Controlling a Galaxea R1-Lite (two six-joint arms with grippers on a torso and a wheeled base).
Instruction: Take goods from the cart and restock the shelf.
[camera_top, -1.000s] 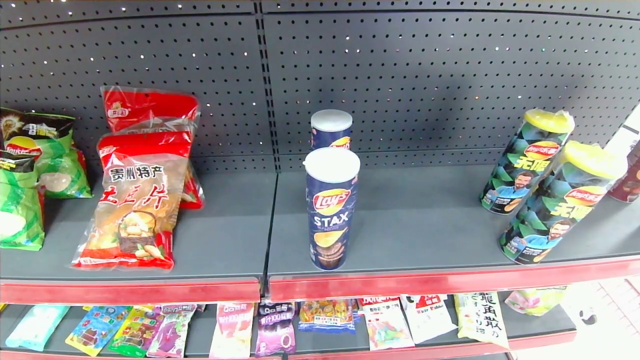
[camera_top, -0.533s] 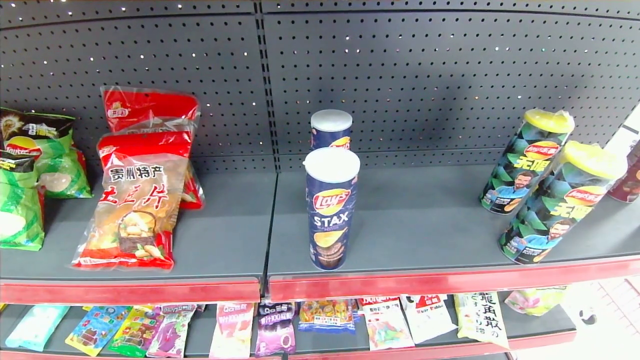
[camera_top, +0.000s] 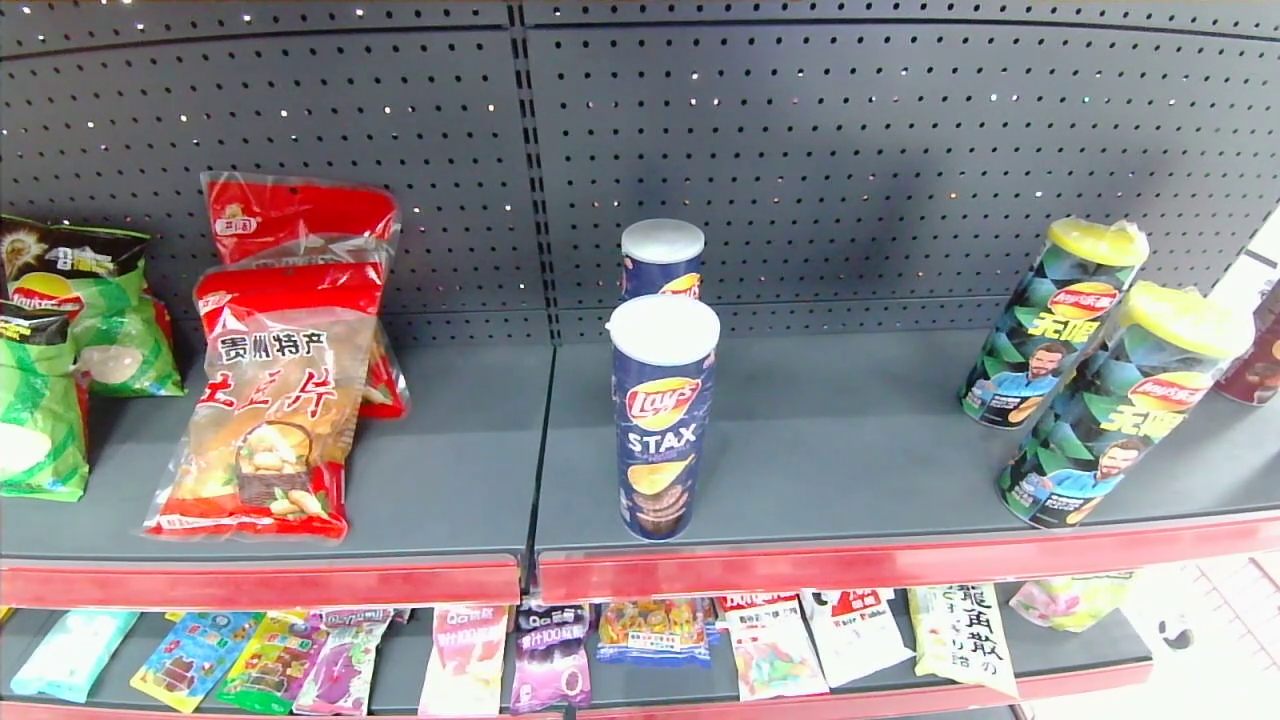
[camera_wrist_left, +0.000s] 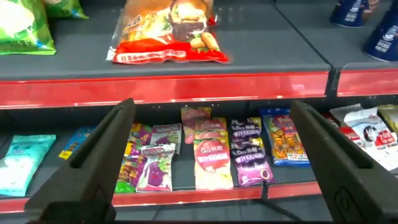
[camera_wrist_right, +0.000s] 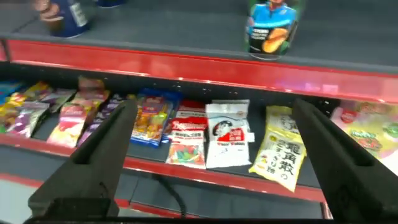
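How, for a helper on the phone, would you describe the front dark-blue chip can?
On the grey upper shelf with the red front edge, look just right of the seam between its two boards. The front dark-blue chip can stands upright there near the edge, its twin behind it. It is navy with a white lid, unlike the green, yellow-lidded cans farther right.

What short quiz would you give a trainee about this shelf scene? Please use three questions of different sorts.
1. True or false: the front blue can lies on its side.
2. How many cans with yellow lids are on the upper shelf? A) one B) two C) four
3. Fill in: the left tool and the right tool are both ____ and hold nothing.
Key: 1 false, it stands upright; 2 B; 3 open.
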